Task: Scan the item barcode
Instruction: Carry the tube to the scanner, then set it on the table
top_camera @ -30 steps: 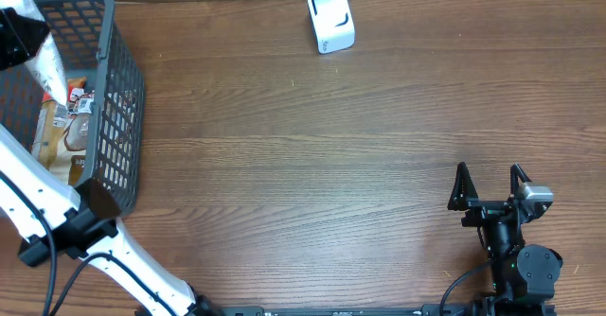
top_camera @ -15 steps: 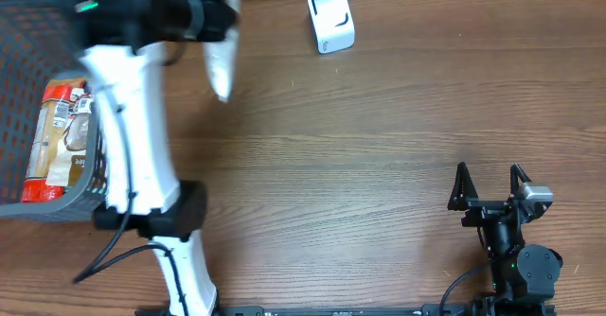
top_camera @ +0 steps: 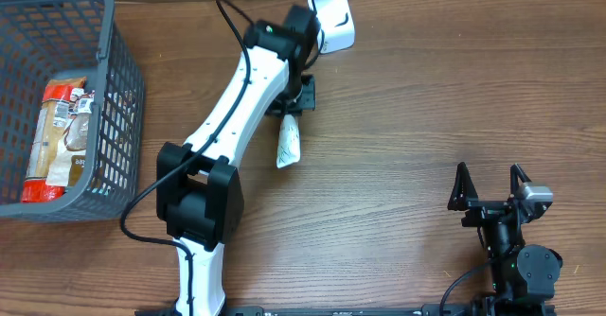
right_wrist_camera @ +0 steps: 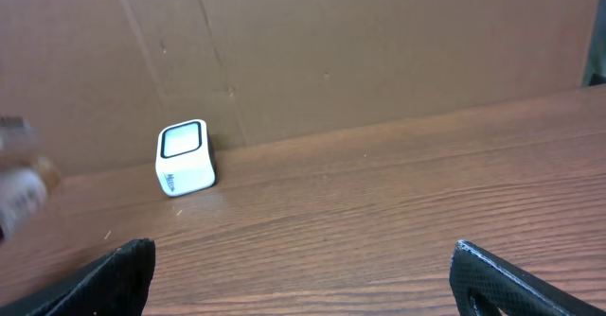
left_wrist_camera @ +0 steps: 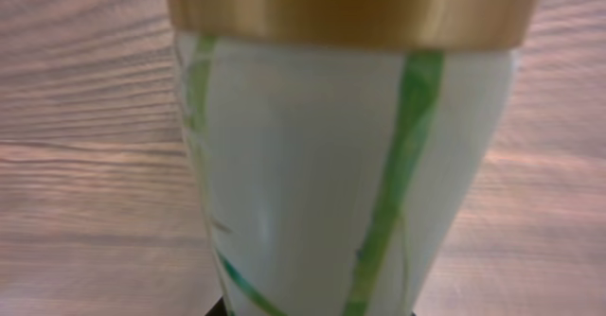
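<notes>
Holds pouch (top_camera: pixel 288 144) clamped in left gripper (top_camera: pixel 294 106), just below scanner (top_camera: pixel 331 19), top centre
Holds right gripper (top_camera: pixel 490 185) open, lower right; risks missed scan from wrong barcode facing

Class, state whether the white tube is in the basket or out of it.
Out: the left gripper holds the tube near the scanner.

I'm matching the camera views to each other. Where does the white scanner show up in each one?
Overhead: scanner at top centre, near the table's far edge.
Left wrist: not in it; the tube fills the picture.
Right wrist: scanner left of centre, in front of the cardboard.
Shared landmark: the wooden table.
</notes>
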Controlling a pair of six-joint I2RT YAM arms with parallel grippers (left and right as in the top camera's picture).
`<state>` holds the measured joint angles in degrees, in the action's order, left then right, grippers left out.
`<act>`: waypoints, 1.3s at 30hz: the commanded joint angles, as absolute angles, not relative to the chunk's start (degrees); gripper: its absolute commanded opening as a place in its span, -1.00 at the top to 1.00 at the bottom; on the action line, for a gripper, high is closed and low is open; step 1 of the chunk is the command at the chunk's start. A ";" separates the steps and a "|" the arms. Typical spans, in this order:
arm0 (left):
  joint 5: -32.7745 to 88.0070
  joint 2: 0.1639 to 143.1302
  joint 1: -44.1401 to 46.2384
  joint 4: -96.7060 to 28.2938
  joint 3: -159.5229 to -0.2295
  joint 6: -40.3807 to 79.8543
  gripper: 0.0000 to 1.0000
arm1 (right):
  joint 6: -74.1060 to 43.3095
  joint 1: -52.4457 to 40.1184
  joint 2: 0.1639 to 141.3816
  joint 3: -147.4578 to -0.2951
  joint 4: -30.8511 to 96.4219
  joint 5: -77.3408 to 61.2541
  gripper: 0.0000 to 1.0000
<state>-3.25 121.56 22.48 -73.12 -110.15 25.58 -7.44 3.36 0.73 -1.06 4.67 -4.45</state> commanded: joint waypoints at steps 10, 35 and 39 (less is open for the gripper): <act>-6.20 120.66 22.15 -64.31 -98.96 31.22 0.91 | -7.29 3.60 0.23 -0.47 4.45 -4.10 -1.00; 16.12 120.68 36.91 -41.39 -91.42 36.45 0.86 | -7.27 3.60 0.23 -0.47 4.45 -4.10 -1.00; 16.14 120.77 39.18 -38.94 -90.74 42.83 0.74 | -7.29 3.60 0.23 -0.47 4.45 -4.10 -1.00</act>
<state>14.41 121.80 37.78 -40.18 -91.20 36.03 -7.44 3.36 0.73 -1.06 4.71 -4.45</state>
